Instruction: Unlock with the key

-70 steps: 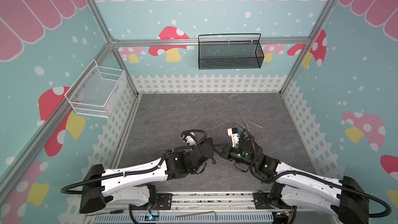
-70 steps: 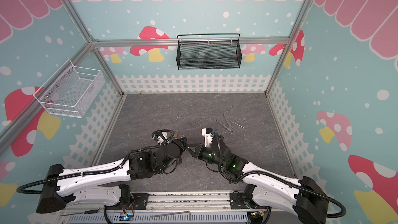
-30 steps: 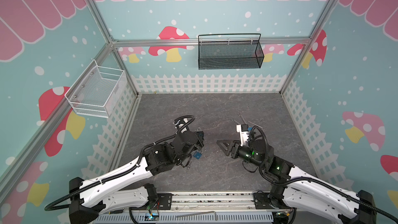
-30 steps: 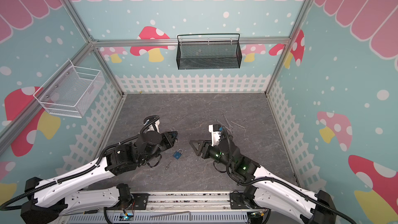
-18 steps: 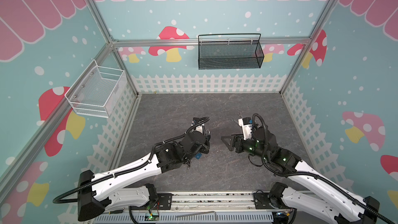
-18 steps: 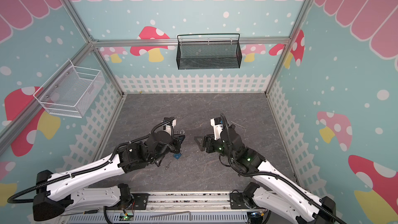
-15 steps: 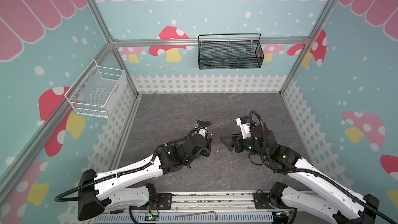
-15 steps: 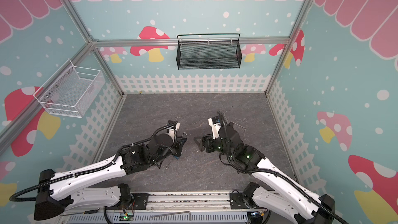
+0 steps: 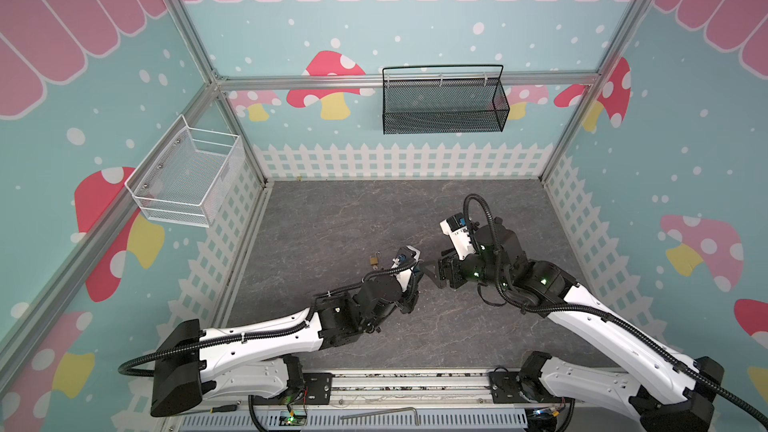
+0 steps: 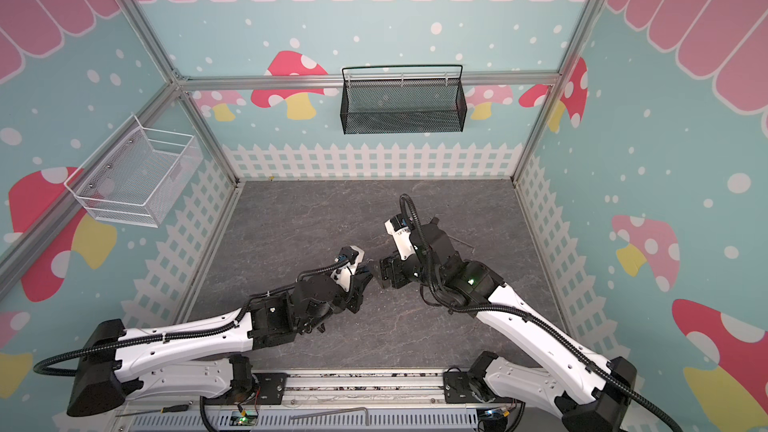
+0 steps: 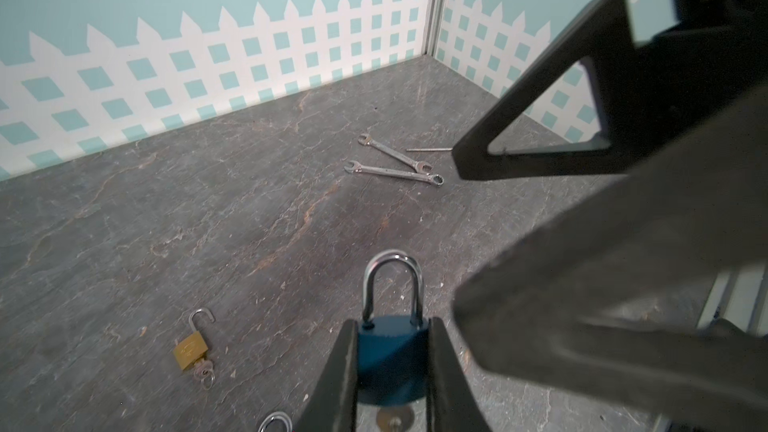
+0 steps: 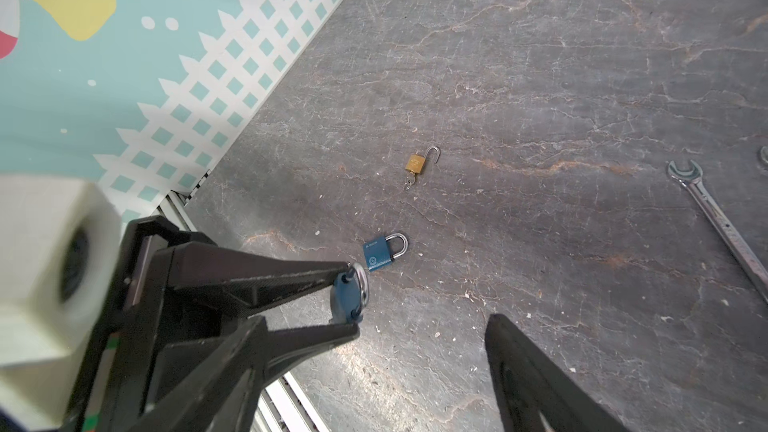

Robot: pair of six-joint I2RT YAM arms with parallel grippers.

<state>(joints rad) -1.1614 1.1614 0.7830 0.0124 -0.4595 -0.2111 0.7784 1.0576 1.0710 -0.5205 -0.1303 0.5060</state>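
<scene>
Both pincers nearly tip to tip, left pincer (image 11: 391,322) clenched on blue padlock (image 11: 390,353), right pincer (image 11: 459,230) spread wide facing it

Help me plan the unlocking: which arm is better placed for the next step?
Right, likely. The left gripper is shut on the blue padlock, so it is occupied. The right gripper, jaws open and empty, faces that padlock close by, free to do the unlocking.

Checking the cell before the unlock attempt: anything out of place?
Brass padlock lies on the floor, shackle swung open, key in it. Two wrenches lie loose there too, unrelated to unlocking. Left claw grips a shut blue padlock; right claw open, empty.
</scene>
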